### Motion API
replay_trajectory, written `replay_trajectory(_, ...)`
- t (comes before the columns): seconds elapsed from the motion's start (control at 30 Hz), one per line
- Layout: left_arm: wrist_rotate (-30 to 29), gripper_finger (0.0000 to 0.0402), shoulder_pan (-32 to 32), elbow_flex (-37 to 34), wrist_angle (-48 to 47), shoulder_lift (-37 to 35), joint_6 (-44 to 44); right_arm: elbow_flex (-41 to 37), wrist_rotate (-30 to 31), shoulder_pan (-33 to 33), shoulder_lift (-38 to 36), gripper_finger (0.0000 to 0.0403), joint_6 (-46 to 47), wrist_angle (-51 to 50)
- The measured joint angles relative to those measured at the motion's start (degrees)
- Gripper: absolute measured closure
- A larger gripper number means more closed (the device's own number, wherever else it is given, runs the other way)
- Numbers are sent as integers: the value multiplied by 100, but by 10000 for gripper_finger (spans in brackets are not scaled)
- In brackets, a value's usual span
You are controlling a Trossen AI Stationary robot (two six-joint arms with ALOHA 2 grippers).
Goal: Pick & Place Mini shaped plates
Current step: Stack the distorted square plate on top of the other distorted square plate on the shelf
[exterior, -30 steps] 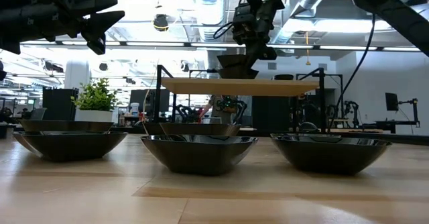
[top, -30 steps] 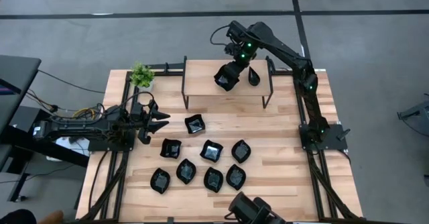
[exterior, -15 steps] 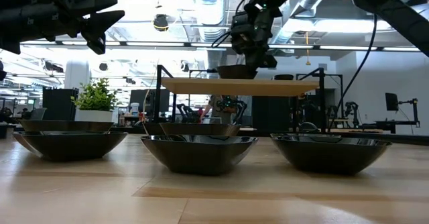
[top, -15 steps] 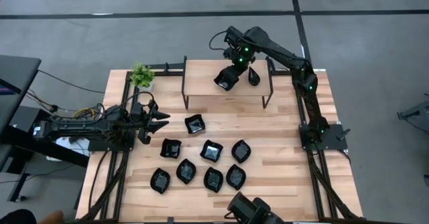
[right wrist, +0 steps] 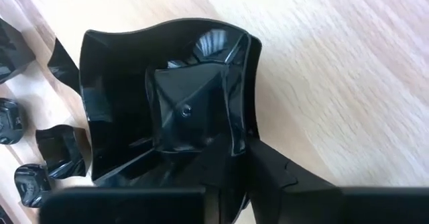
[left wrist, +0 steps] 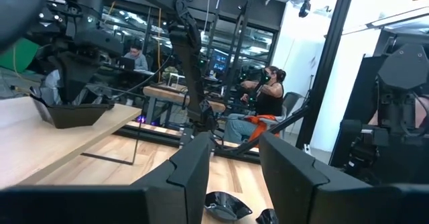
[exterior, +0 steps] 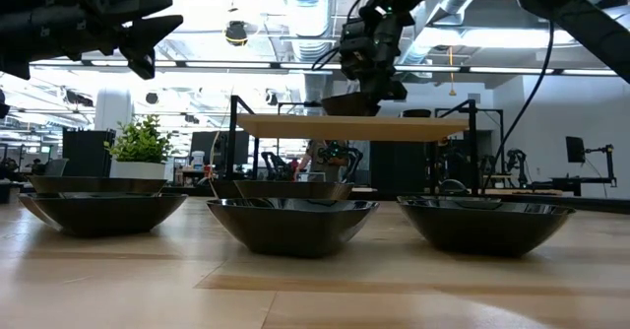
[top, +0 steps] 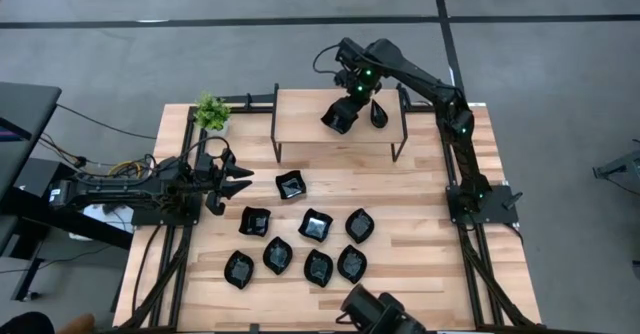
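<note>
My right gripper is over the raised wooden shelf at the table's far side, starting to open on the rim of a glossy black wavy-edged square dish. A teardrop dish sits on the shelf just to its right. Several more black dishes rest on their bases on the tabletop, among them a square one and a leaf-shaped one. My left gripper hangs open above the table's left side, clear of every dish. My right gripper holds the square dish by its rim on the side toward the wrist. One finger is inside the bowl and the other outside. The fingers come from above, slanting down. The dish sits about level with its base on the shelf top.
The shelf stands on black metal legs and spans the far middle of the table. A small green plant stands at the far left corner. Bare wood lies between the shelf and the dishes. A person shows in the room beyond.
My right gripper has come down over the shelf, and has begun to open on the square dish. The dish, tilted and just above the shelf a second ago, now sits level on the shelf top. My left arm has kept still.
</note>
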Motion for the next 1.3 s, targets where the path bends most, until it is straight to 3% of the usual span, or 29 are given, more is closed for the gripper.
replay_trajectory(0.23,0,270,0,-1,15,1,155,41,-31,-74,0,341,7,-151)
replay_trajectory(0.67,0,270,0,-1,22,0,155,560,7,-71,-7,340,-73,-236)
replay_trajectory(0.9,0,270,0,0,26,2,153,831,453,-1,-7,340,60,-414)
replay_trajectory(1.3,0,270,0,0,28,2,133,804,381,849,-1053,339,-1185,-433)
